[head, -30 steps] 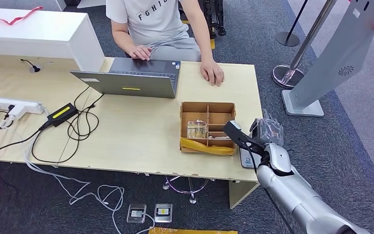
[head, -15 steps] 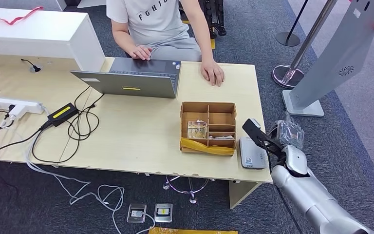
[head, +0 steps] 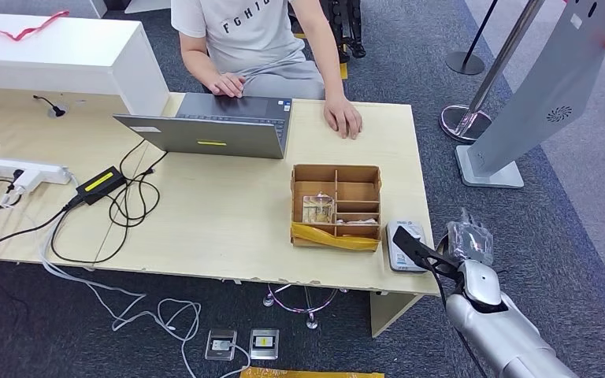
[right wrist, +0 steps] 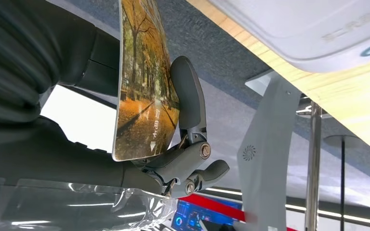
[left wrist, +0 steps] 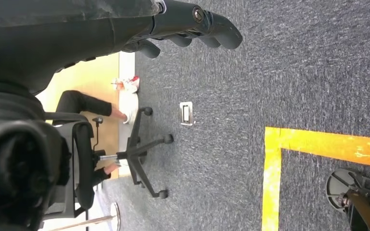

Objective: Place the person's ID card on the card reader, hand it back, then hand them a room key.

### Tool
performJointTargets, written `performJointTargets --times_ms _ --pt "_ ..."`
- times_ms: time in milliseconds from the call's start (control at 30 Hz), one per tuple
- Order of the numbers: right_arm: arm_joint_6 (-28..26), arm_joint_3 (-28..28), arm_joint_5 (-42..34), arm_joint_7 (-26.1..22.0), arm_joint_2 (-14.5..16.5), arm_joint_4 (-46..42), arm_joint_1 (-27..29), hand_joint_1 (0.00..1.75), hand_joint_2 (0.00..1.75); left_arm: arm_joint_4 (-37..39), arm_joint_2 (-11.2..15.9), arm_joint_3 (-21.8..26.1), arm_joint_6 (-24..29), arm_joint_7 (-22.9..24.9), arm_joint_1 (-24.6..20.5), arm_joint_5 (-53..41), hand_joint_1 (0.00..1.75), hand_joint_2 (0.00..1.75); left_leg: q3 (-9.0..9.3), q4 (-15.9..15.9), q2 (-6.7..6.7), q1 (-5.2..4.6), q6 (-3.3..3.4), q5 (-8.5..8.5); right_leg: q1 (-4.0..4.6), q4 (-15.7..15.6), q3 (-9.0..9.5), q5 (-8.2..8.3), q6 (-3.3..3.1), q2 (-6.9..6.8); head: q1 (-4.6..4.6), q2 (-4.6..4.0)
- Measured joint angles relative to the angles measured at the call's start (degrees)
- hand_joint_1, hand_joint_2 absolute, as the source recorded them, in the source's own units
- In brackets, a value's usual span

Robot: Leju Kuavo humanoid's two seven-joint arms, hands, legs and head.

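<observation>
Pale wooden bench [head: 228,213]: grey open laptop [head: 213,126] at far edge, person's hand [head: 342,116] just right of it. Brown cardboard divided box [head: 336,206] sits nearer the robot, right of centre; white flat card reader [head: 404,245] just right of box, at bench's near right corner. Black cables [head: 126,201] and white power strip [head: 12,172] on left side. Robot's right hand [head: 461,244] is off the bench's right end, beside reader, w/ autumn-trees picture card [right wrist: 142,82] pinched in its fingers.

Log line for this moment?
right hand: holds card | card reader: bare, table edge | left hand: empty, over floor

Card [right wrist: 142,91] top cut by frame edge; print visible on lower part.
</observation>
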Motion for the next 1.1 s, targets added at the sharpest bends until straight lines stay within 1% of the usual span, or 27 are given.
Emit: performJointTargets --times_ms 133,333,567,833,967,1100 --pt "-0.08 0.07 0.25 -0.06 0.12 -1.41 -0.44 1.75 1.75 0.0 0.15 -0.52 -0.75 -0.09 -0.03 -0.11 0.0 0.0 -0.01 0.0 0.0 0.0 0.0 0.0 -0.01 0.01 0.01 0.0 0.0 0.0 0.0 0.0" --pt "0.93 0.09 -0.22 0.81 0.16 -5.49 -3.65 1.75 1.75 0.0 0.5 -0.73 -1.81 -0.35 -0.08 0.12 0.0 0.0 0.01 0.0 -0.01 0.0 0.0 0.0 0.0 0.01 0.01 0.0 0.0 0.0 0.0 0.0" --pt "1.09 0.13 -0.88 1.25 0.09 -8.37 -5.37 1.75 1.75 0.0 1.0 -0.84 -2.5 -0.15 -0.08 0.52 0.0 0.0 0.01 0.0 0.0 0.0 0.0 0.01 -0.01 0.0 0.0 0.0 0.0 0.0 0.01 0.0" --pt "1.6 1.07 -1.73 1.58 0.08 -9.68 -4.68 1.75 1.75 0.0 1.54 -0.89 -2.86 0.42 -0.08 0.78 0.0 0.0 0.0 0.0 0.0 0.0 0.0 0.0 0.0 0.0 0.0 0.0 0.0 0.0 -0.01 0.0" --pt "1.55 1.7 -2.15 0.26 0.31 -9.26 -4.15 1.75 1.75 -0.01 1.57 -0.89 -1.59 0.46 -0.09 1.22 0.0 0.0 0.0 0.0 0.0 0.0 0.0 0.0 0.0 0.0 0.0 0.0 -0.01 0.0 0.01 0.0" --pt "1.29 2.56 -2.23 -0.99 1.26 -7.84 -3.53 1.75 1.75 -0.13 1.54 -0.89 -0.91 0.66 -0.1 1.43 0.0 0.0 0.0 0.0 0.0 0.0 0.0 0.0 0.0 0.0 -0.01 0.0 -0.01 0.0 0.0 0.01"
